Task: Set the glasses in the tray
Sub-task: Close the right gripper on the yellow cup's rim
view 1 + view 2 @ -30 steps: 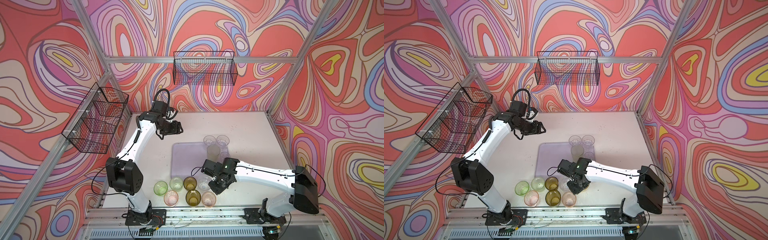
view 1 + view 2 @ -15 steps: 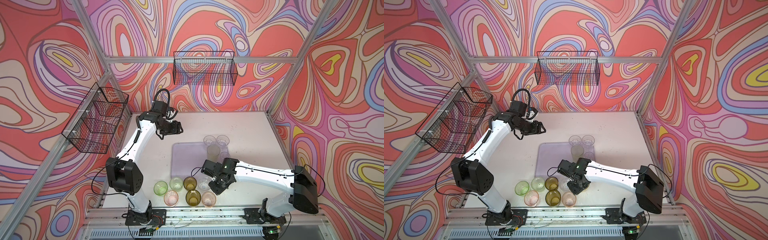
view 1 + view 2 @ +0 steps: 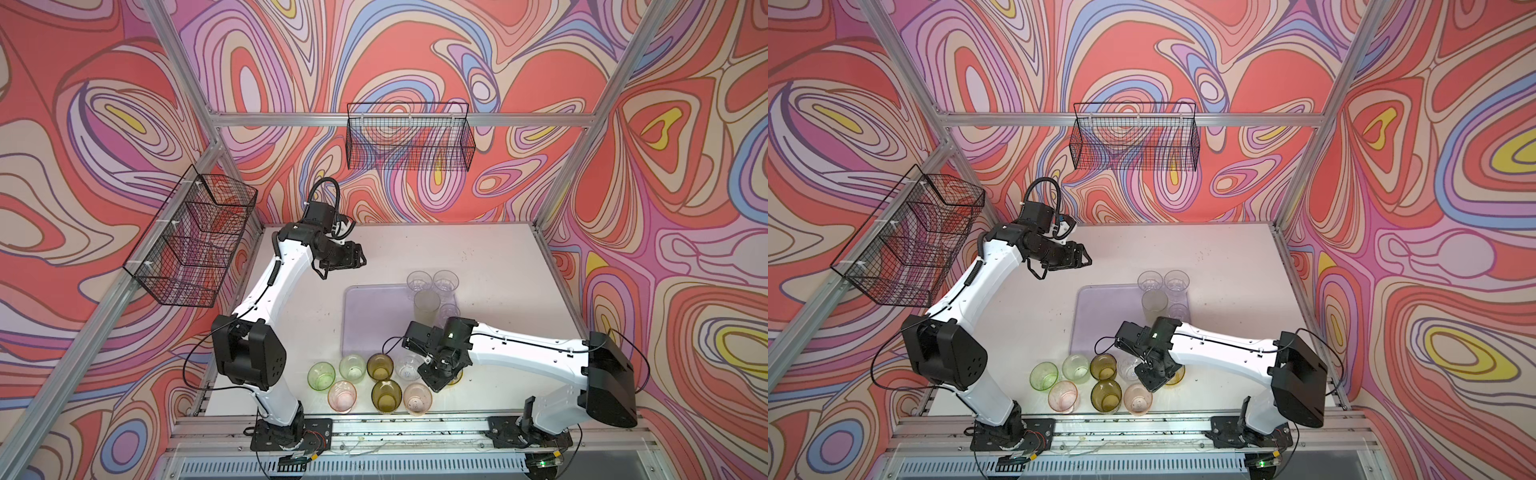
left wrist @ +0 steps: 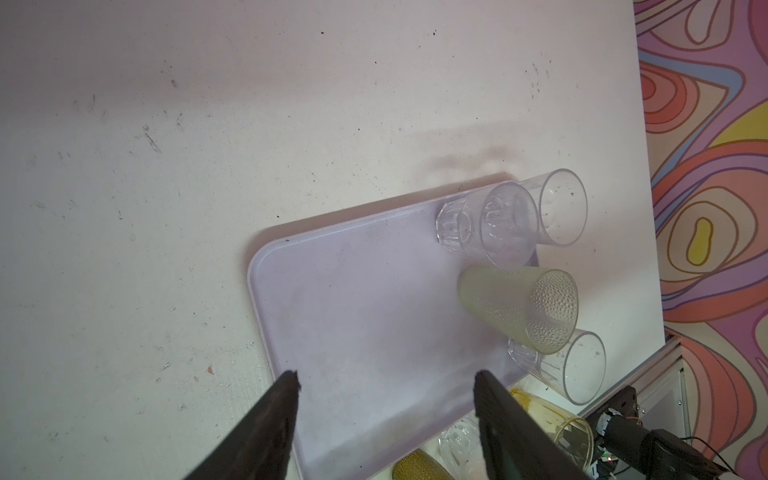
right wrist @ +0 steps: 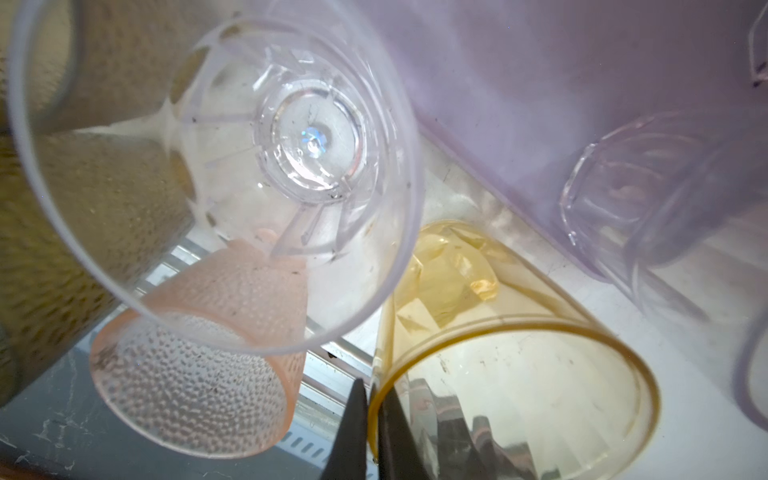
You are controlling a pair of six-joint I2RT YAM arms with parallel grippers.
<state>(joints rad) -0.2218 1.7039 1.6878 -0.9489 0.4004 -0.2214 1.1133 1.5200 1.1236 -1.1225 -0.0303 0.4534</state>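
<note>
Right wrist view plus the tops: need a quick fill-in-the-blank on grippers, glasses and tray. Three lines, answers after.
1. The right gripper pinches the rim of a glass tinted ___.
2. The left gripper holds nothing, its jaws ___.
3. The pale green dimpled glass stands upright in the ___.

Missing words: amber-yellow; open; tray.

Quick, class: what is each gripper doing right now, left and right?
The left gripper is open, holding nothing.
The right gripper is shut on the rim of the amber glass.
</note>
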